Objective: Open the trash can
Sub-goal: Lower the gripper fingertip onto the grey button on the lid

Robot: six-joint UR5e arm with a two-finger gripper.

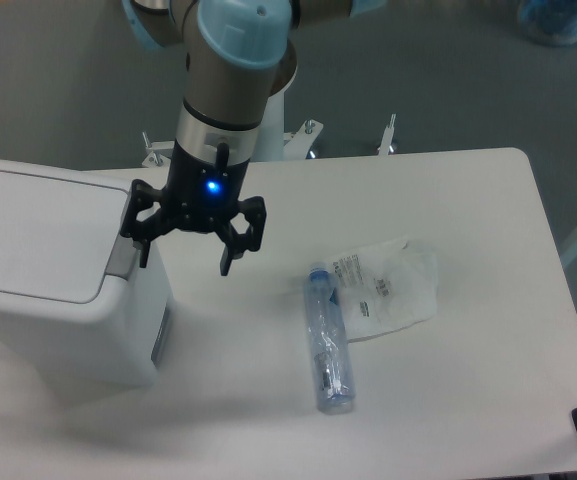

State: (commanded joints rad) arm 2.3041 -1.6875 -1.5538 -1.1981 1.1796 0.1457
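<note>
**Gripper at the bin's right edge, lid down**

Gripper (185, 247) spread wide, holding nothing, fingers pointing down. Blue light lit on the wrist body. One fingertip (144, 256) over the grey push tab (122, 252) at the right edge of the lid; contact not clear from this angle. Other finger out over bare table (468, 200).

Trash can (58, 320) left of and below the gripper, white, boxy, lid (38, 232) flat and closed.

Right of the gripper and lower in view: clear plastic bottle (327, 342) lying on its side. Just beyond it, touching or overlapping, a crumpled clear bag (393, 287) with printed labels.
</note>
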